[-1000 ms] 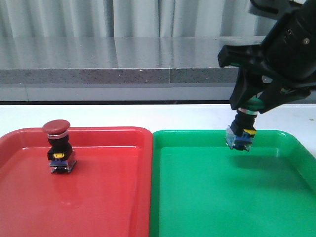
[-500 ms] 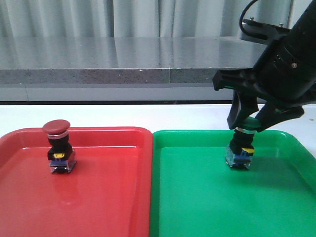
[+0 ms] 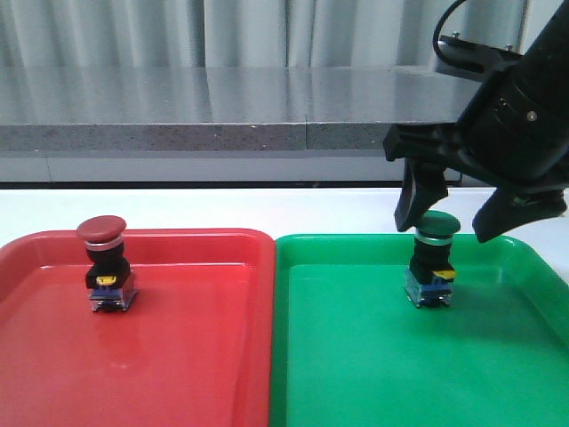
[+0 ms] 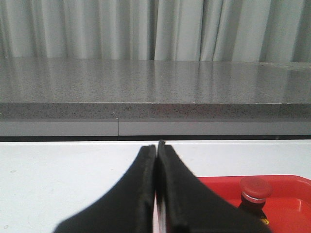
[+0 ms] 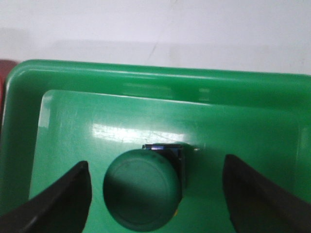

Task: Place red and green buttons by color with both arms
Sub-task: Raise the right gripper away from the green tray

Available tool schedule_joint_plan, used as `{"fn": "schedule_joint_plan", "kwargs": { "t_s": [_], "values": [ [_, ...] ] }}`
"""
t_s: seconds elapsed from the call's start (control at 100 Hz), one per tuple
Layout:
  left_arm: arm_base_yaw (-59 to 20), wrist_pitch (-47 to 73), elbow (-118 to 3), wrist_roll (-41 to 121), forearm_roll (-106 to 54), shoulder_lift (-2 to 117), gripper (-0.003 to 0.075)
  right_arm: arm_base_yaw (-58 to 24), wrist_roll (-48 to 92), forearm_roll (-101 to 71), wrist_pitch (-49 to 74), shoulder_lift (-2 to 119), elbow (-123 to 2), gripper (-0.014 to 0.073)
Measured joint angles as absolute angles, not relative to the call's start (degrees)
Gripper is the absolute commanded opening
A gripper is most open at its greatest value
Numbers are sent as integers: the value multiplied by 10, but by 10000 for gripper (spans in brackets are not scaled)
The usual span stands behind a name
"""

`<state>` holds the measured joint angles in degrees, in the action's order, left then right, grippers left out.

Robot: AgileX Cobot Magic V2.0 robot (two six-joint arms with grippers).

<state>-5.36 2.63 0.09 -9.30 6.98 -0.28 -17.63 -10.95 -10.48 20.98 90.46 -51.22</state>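
Observation:
The green button [image 3: 433,263] stands upright in the green tray [image 3: 356,356], near its far side. My right gripper [image 3: 449,213] is open just above it, a finger on each side of the cap, not touching. From the right wrist view the green cap [image 5: 142,188] sits between the spread fingers [image 5: 58,201]. The red button [image 3: 108,265] stands upright in the red tray [image 3: 178,356] at its far left. It also shows in the left wrist view [image 4: 255,191]. My left gripper [image 4: 156,148] is shut and empty, out of the front view.
The two trays lie side by side on a white table [image 3: 267,209]. A grey stone ledge [image 3: 222,116] and a curtain run along the back. The right arm [image 3: 524,89] hangs over the far right of the green tray.
My right gripper lowered the green button onto the green tray, then opened and let it go. The red button and the left gripper have not moved.

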Motion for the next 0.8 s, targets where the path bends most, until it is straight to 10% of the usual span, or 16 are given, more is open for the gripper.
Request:
{"fn": "schedule_joint_plan", "kwargs": {
  "t_s": [0.8],
  "values": [
    [-54, 26, 1, -93, 70, -3, -20, -136, -109, 50, 247, 593, -488, 560]
  ]
}}
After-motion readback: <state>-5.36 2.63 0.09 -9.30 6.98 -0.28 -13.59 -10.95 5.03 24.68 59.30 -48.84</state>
